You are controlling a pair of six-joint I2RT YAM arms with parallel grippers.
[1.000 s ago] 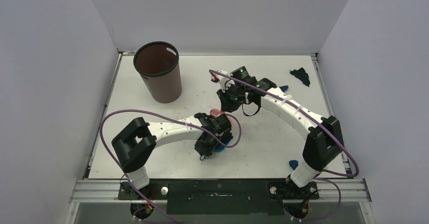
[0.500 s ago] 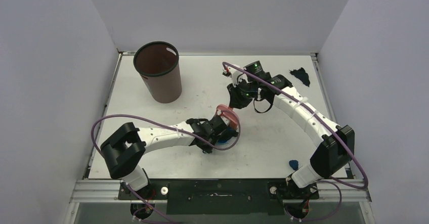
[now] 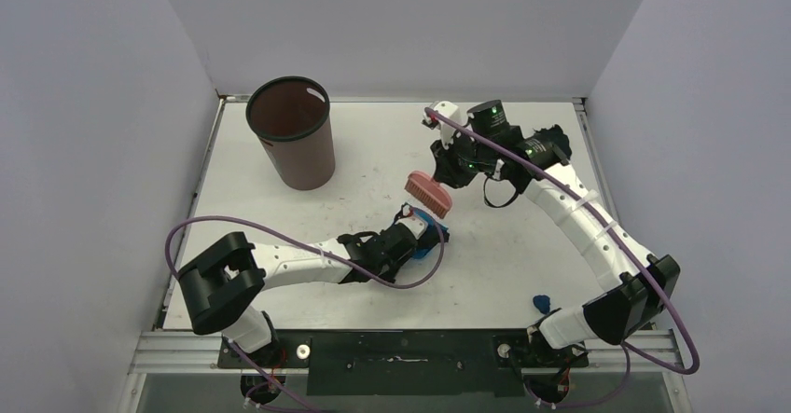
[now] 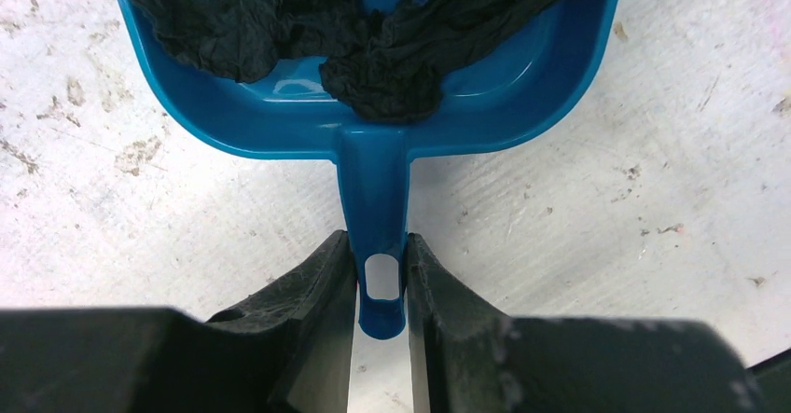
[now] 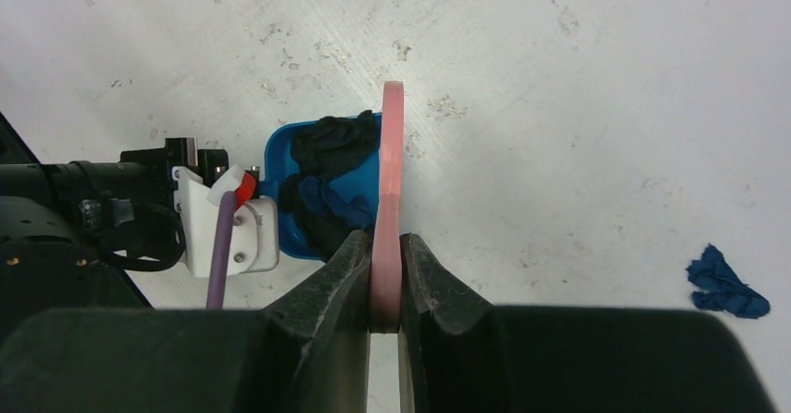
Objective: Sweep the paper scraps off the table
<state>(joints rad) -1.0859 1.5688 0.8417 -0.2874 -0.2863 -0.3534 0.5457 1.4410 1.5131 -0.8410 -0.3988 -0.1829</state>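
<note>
1. The right gripper (image 5: 385, 256), jaws clamped on the handle of the pink brush (image 5: 392, 152), is lifting the brush clear of the blue dustpan (image 4: 280, 119) and drawing back toward 1 o'clock over the table (image 3: 373, 133).
2. The left gripper (image 4: 381, 256), jaws narrowed onto the pan's handle, is holding the pan flat near the table's centre. Dark paper scraps (image 4: 280, 12) are lying heaped inside it.
3. With the brush raised and the pan loaded, this sweeping stroke appears to be over. The catch looks ready to be carried off, probably to the brown bin (image 3: 291, 143) standing at 10 o'clock.
4. The job is not yet finishing: one blue scrap (image 5: 728, 281) is lying loose at 5 o'clock, close to the right arm's base. The right arm is partly hiding a dark scrap near the far corner at 2 o'clock.
5. A second ago the brush was sitting low right over the pan, with the two wrists crowded together. Now they are standing apart, the left arm is stretching out flatter with the pan nudged toward the far side, and the right arm's elbow is swinging out toward the right edge.
</note>
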